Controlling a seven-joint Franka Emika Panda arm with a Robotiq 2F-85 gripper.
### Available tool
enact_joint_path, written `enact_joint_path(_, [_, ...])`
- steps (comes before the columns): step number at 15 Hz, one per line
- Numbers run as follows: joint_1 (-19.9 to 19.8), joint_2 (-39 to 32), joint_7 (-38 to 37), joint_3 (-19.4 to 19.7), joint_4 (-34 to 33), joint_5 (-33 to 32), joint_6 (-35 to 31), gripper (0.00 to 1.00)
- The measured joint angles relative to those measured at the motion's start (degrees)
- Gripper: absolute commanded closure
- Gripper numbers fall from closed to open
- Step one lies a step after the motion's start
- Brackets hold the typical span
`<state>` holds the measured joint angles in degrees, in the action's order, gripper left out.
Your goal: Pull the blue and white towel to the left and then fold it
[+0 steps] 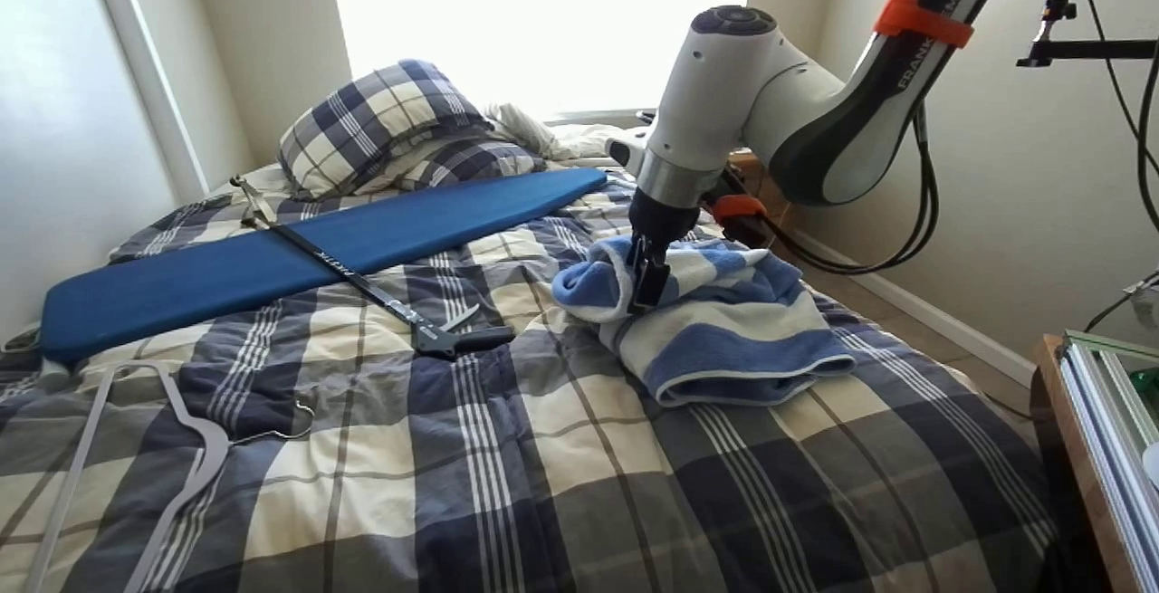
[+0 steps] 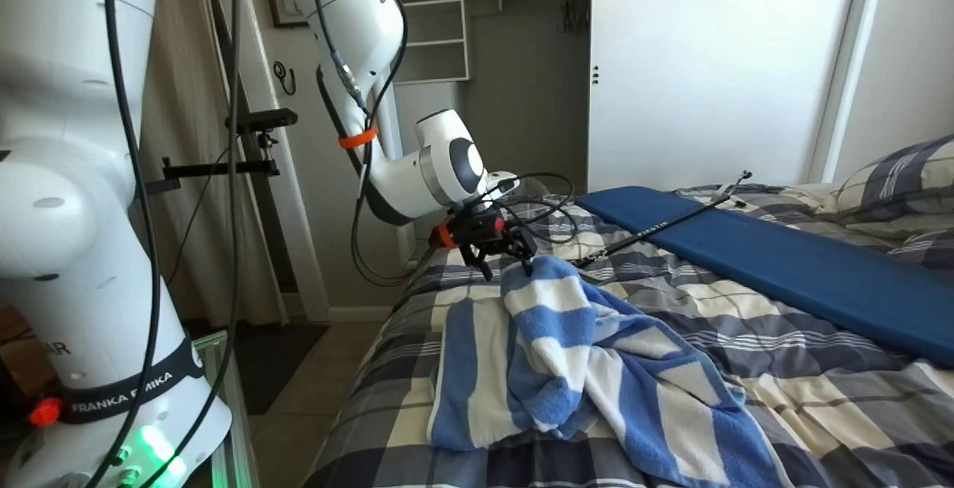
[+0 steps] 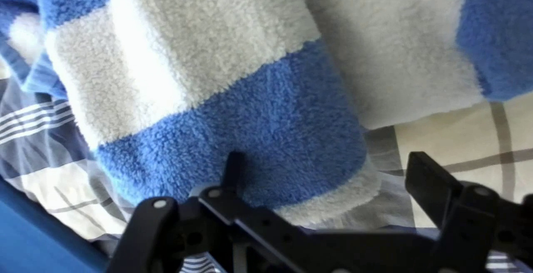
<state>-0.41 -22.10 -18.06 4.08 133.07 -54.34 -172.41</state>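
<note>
At the far left of an exterior view, the white robot arm fills the frame from top to bottom and arches over toward the middle. Its black gripper hangs near the centre with the jaws spread wide, one finger at the top edge of the blue and white towel and the other off to that one's left. The towel lies rumpled in the lower middle on the plaid bedding: a flat flap at left, a bunched ridge in the middle, a striped tail running down to the bottom edge. Right of its top, a long black grabber slants up across the blue board, which stretches to the right edge, below a plaid pillow. In the wrist view, the finger at lower centre lies over a blue stripe, contact unclear; the finger at lower right stands over bedding, beside the towel.
</note>
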Motion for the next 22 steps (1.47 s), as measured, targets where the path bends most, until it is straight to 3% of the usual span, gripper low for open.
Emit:
enact_joint_path(2, [4.2, -0.2, -3.8, 4.2, -1.7, -4.9, 2.1, 0.00])
enact_joint_path(3, [5.8, -0.5, -5.6, 5.7, -2.3, -6.9, 2.8, 0.07])
enact_joint_path(4, [7.1, -0.9, -7.3, 6.8, -2.8, -8.7, 3.3, 0.26])
enact_joint_path(14, [11.0, -5.6, -16.2, 10.5, -6.3, -14.0, 0.4, 0.95])
enact_joint_path(16, [11.0, -5.0, -16.9, 10.8, -6.4, -14.0, -0.2, 0.99])
enact_joint_path(19, [11.3, -2.4, -20.1, 12.6, -6.4, -14.0, -0.2, 0.96])
enact_joint_path(22, [12.8, 2.8, -26.2, 18.0, -6.5, -18.3, 1.5, 0.97])
